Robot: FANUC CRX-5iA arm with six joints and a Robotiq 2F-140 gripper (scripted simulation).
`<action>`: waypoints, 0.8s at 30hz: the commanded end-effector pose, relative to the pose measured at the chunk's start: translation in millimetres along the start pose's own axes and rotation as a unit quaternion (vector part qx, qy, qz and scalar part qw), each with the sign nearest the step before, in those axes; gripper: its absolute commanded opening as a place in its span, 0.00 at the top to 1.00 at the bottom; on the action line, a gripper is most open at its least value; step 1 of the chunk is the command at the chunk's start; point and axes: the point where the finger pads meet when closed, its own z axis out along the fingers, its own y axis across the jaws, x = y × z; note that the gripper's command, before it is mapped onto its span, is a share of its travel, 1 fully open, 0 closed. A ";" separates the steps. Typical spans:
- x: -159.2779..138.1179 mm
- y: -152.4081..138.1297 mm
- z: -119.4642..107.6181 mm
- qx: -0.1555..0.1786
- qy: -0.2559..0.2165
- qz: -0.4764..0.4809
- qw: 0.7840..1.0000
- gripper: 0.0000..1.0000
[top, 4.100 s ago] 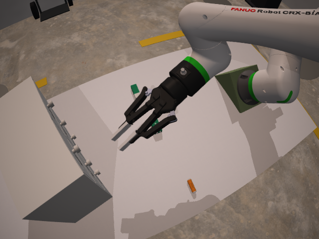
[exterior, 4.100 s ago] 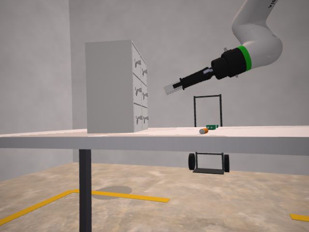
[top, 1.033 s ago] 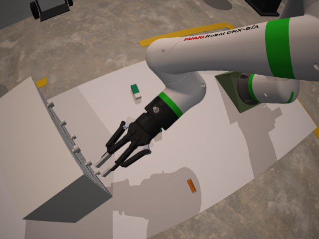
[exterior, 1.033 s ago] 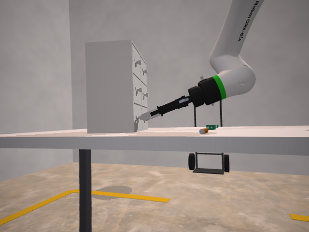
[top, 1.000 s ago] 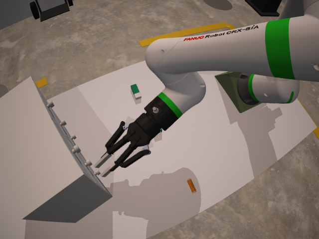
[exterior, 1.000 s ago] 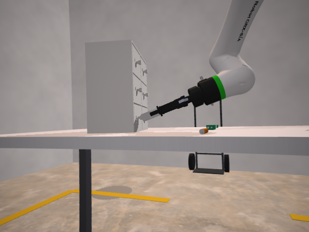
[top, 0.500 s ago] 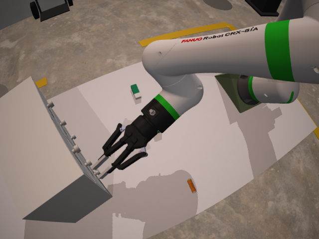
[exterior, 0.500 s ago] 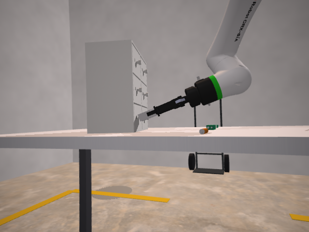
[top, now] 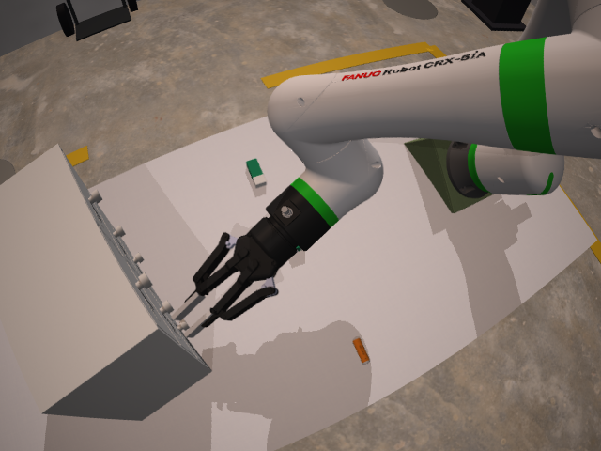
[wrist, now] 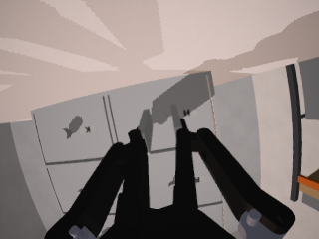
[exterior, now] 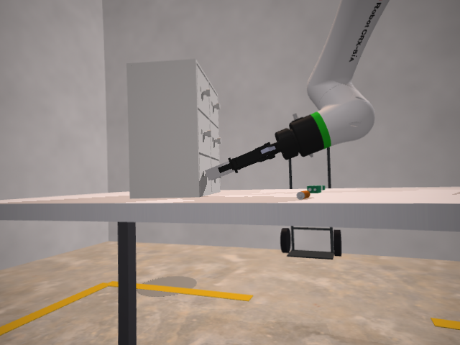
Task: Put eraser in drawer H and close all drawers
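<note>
The eraser [top: 255, 172], green and white, lies on the table far behind my arm; it also shows in the exterior view [exterior: 315, 188]. The small grey chest [top: 72, 291] stands at the table's left, and its drawers all look pushed in. The drawer letter H is readable in the wrist view. My gripper [top: 199, 306] [exterior: 211, 172] points at the bottom row of the chest's front. Its fingers stand a narrow gap apart, with a bottom-row knob between them. In the wrist view the fingertips line up before a lower drawer.
An orange battery [top: 361, 350] lies on the table near its front edge, right of the gripper. The robot's dark base [top: 439, 172] stands at the back right. The chest's knobs stick out toward the fingers.
</note>
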 end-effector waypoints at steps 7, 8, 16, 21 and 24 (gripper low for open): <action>-0.2 -0.1 0.0 0.000 0.000 0.000 1.000 0.92; -0.2 -0.1 0.0 0.000 0.000 0.000 1.000 0.92; -0.2 -0.1 0.0 0.000 0.000 0.000 1.000 0.92; -0.2 -0.1 0.0 0.000 0.000 0.000 1.000 0.92; -0.2 -0.1 0.0 0.000 0.000 0.000 1.000 0.92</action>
